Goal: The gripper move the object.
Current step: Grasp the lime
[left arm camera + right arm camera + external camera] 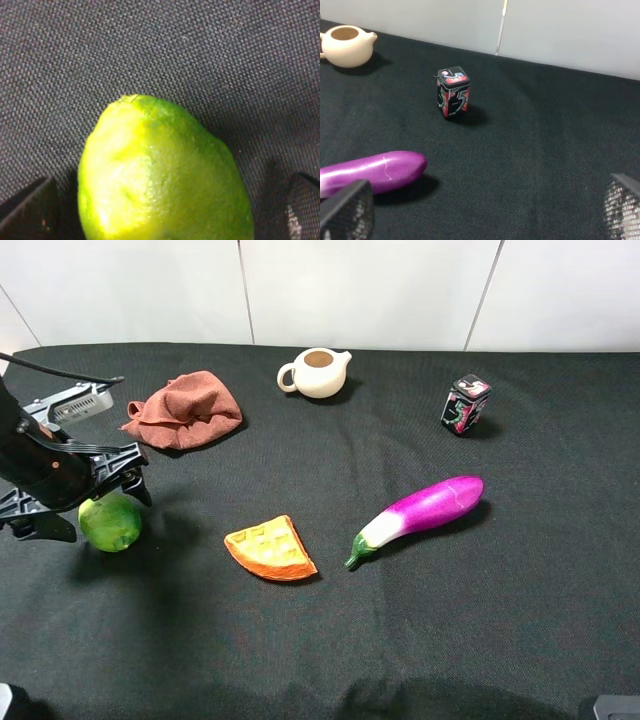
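Exterior high: the left gripper (100, 508) straddles the lime (112, 525), far left on the table (400, 640).
Left wrist: the jaws are spread and clear of the lime (160, 175). Its long axis and tapered tip point away from the wrist.
Right wrist: the right gripper (485, 207) is spread and holds nothing.

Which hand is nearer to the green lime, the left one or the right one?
Left. The left hand straddles the lime, a finger on each side. The right hand is far off, on the eggplant's side of the table; its wrist view shows no lime.
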You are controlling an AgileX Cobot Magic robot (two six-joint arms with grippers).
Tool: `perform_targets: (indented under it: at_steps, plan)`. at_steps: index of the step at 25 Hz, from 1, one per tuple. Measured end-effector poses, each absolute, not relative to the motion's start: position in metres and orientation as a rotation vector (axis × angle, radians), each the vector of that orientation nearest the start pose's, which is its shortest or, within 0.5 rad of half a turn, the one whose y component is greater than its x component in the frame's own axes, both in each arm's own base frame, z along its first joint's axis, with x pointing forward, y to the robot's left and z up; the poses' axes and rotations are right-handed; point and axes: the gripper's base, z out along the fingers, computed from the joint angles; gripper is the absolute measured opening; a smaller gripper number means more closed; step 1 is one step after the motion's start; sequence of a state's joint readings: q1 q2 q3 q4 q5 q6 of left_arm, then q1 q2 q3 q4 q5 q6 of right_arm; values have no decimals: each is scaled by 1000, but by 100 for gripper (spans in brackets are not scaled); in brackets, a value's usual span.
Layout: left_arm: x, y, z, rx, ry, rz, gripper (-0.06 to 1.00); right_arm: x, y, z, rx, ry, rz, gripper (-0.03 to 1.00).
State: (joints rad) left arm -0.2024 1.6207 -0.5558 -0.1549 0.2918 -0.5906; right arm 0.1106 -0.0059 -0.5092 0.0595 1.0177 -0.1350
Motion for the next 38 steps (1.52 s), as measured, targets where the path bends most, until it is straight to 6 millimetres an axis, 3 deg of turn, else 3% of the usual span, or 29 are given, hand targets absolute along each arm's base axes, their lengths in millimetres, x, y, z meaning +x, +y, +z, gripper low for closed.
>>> perform_targets:
  at_steps: [10, 26, 30, 38]
  plan:
    - [231, -54, 104, -782, 2843, -218, 85, -6, 4, 283, -245, 1970, 55, 69]
    - [234, -54, 105, -779, 2817, -230, 82, -6, 4, 283, -245, 1970, 55, 69]
    - [234, -54, 105, -780, 2817, -230, 73, -6, 4, 283, -245, 1970, 55, 69]
    - [234, -54, 105, -778, 2811, -233, 73, -6, 4, 283, -245, 1970, 56, 69]
